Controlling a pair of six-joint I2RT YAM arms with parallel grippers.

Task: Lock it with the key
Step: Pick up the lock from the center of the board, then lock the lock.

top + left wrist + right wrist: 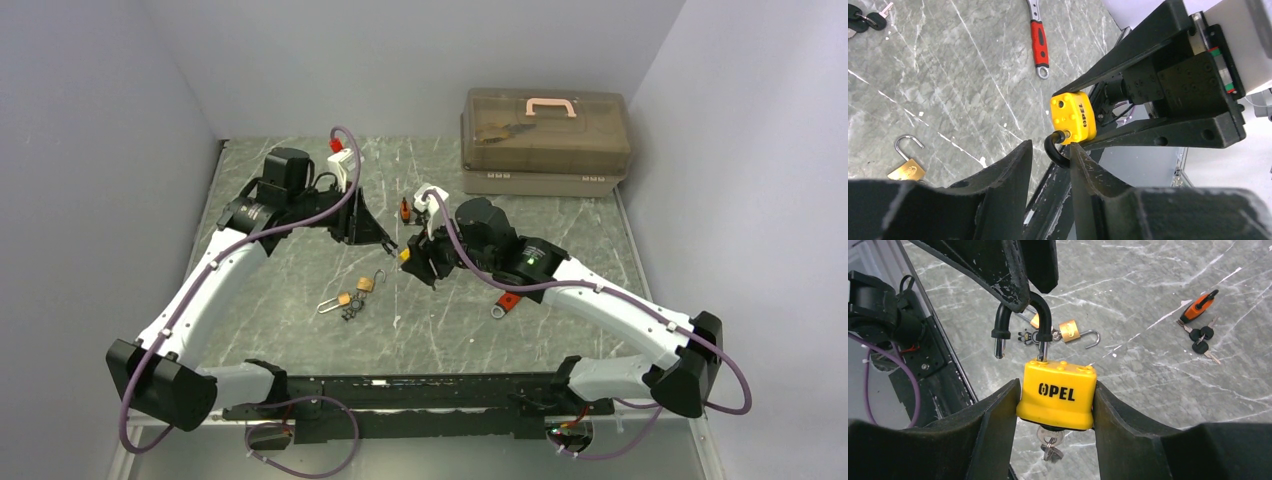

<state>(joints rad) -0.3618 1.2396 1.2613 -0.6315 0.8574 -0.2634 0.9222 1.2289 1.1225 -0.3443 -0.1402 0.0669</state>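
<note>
My right gripper (1055,386) clamps the yellow padlock (1058,400) by its sides, between my fingertips. Its long axis runs along my fingers: key (1050,440) toward my palm, shackle (1044,315) pointing outward, one leg free of the body. My left gripper (1049,147) straddles the shackle's bend, fingers narrowly parted. Whether they pinch it, I cannot tell.

Setting: a robotics lab test cell. Plain pale walls (100,100) box in a grey marbled desk (300,340). The left arm (200,290) and right arm (610,300), cabled, are bolted to a black rail (420,385) at its near edge.
</note>
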